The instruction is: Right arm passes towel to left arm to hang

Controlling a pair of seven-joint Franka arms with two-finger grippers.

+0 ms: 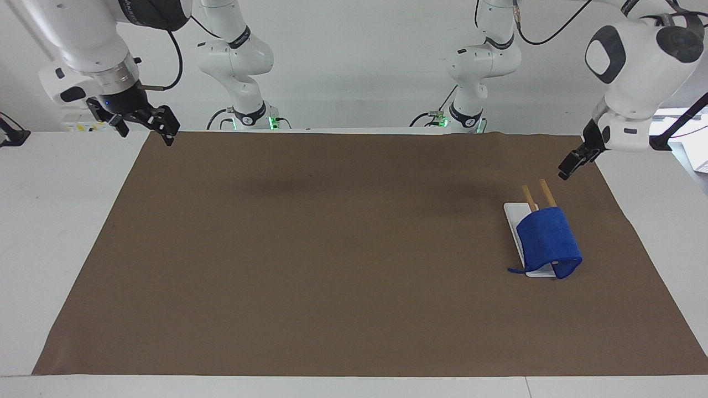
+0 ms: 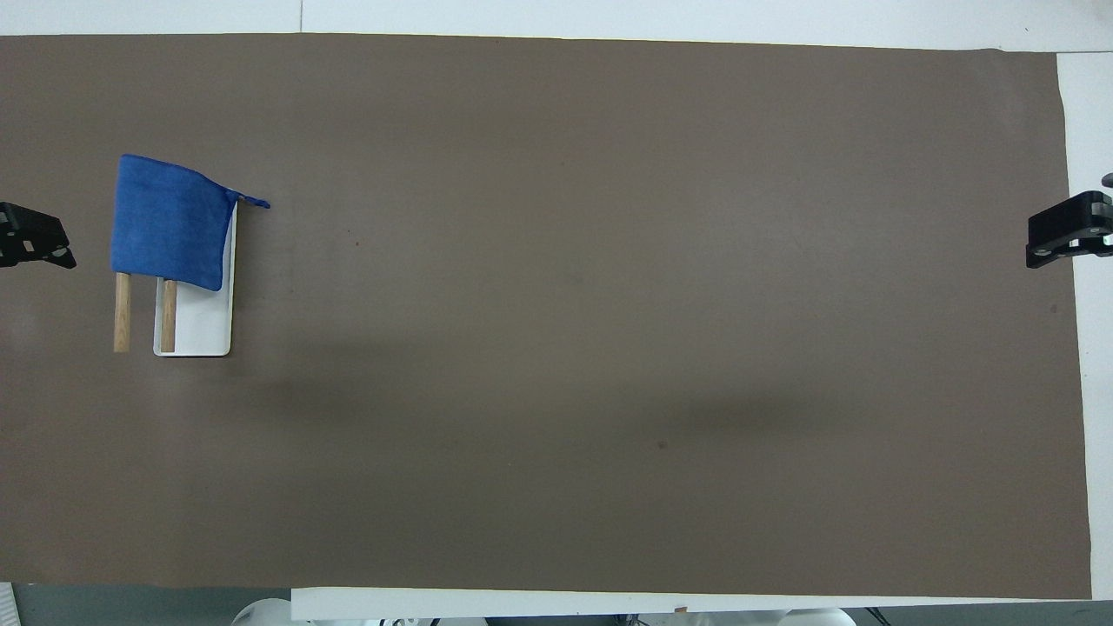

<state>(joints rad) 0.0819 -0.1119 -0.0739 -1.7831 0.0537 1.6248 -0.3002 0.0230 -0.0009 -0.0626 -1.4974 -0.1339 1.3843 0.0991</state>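
Facing view: one blue towel (image 1: pixel 548 243) hangs over two wooden bars (image 1: pixel 539 193) on one white base (image 1: pixel 513 219), at the left arm's end of the table (image 1: pixel 44 232). Left gripper (image 1: pixel 571 163) hovers nearby, empty; right gripper (image 1: pixel 145 126) spread, waiting above the brown mat's (image 1: pixel 332 249) corner.

Brown mat (image 1: pixel 332 249) (white table (image 1: pixel 50 232) beneath), plain white wall (image 1: pixel 354 61)

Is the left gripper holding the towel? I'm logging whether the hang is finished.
No, the left gripper hangs apart from the towel, which drapes over the wooden rack.
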